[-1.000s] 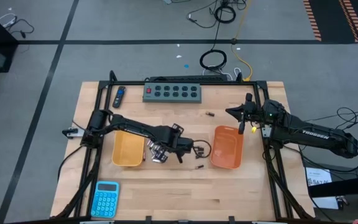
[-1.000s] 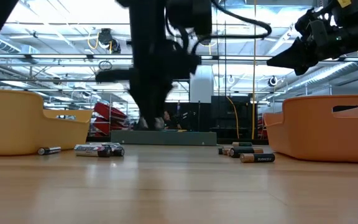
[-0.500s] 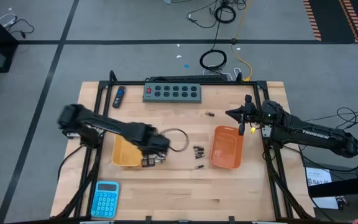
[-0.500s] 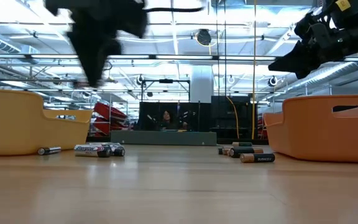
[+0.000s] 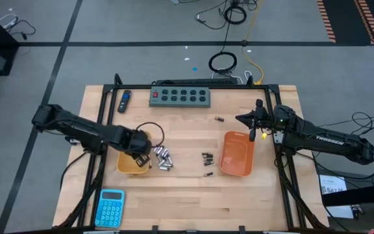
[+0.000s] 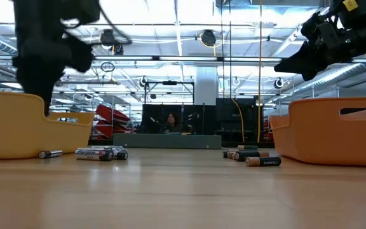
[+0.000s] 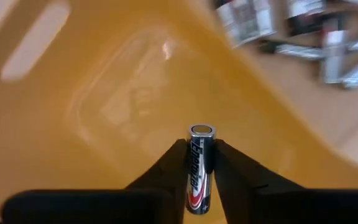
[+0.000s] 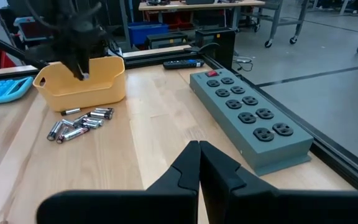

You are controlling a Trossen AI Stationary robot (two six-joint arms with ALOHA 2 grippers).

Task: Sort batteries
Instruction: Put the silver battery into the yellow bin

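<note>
My left gripper (image 5: 139,149) hangs over the yellow bin (image 5: 130,162), shut on a silvery battery (image 7: 200,163); the bin's floor (image 7: 123,118) lies under it. In the low view the left arm (image 6: 42,70) reaches down behind the yellow bin's wall (image 6: 18,124). A heap of silvery batteries (image 5: 162,158) lies on the table right of that bin. A few dark batteries (image 5: 207,156) lie beside the orange bin (image 5: 237,153), one more (image 5: 208,173) nearer, another (image 5: 219,119) farther off. My right gripper (image 5: 243,118) waits shut above the orange bin's far end. My left gripper pinches the silvery battery by its labelled body (image 7: 196,177) between the two fingers (image 7: 173,163). The battery lies along the fingers, and its round end (image 7: 201,131) sticks out past the tips. The fingers point down from above; the battery is lifted clear over the bin floor.
A grey power strip (image 5: 180,96) lies along the far edge, a blue-and-black gadget (image 5: 124,100) left of it. A blue calculator (image 5: 111,207) sits at the near left corner. A cable loops beside the left wrist (image 5: 152,132). Bare wood (image 5: 193,195) shows between the bins and the near edge.
My left gripper has swung from the silvery heap near the table's middle toward the left edge and now hangs over the yellow bin. The silvery heap, hidden under the gripper a second ago, lies in full sight.
</note>
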